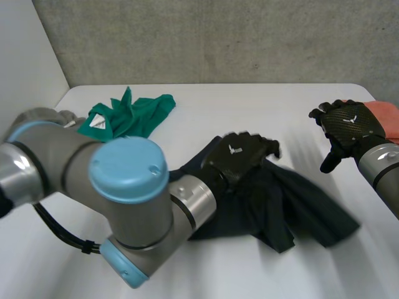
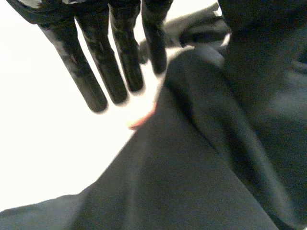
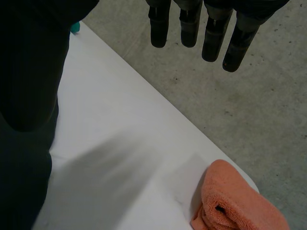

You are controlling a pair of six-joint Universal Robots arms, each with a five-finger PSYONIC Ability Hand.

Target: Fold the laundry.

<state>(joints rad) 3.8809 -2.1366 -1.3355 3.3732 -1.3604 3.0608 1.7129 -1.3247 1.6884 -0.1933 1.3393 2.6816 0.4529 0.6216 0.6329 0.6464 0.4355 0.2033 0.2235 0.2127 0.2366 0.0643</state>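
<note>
A dark navy garment (image 1: pixel 299 205) lies crumpled on the white table (image 1: pixel 249 106), right of centre. My left hand (image 1: pixel 240 157) moves above its upper left part, open. In the left wrist view its straight fingers (image 2: pixel 120 57) reach past the edge of the dark cloth (image 2: pixel 192 182) over bare table, holding nothing. My right hand (image 1: pixel 346 123) hovers open above the table's right side, apart from the garment. In the right wrist view its fingers (image 3: pixel 211 33) hang straight and empty.
A green garment (image 1: pixel 134 115) lies bunched at the back left, with a grey cloth (image 1: pixel 59 117) beside it at the table's left edge. A rolled orange towel (image 1: pixel 388 118) sits at the far right corner (image 3: pixel 235 203), just behind my right hand. A grey wall runs along the back.
</note>
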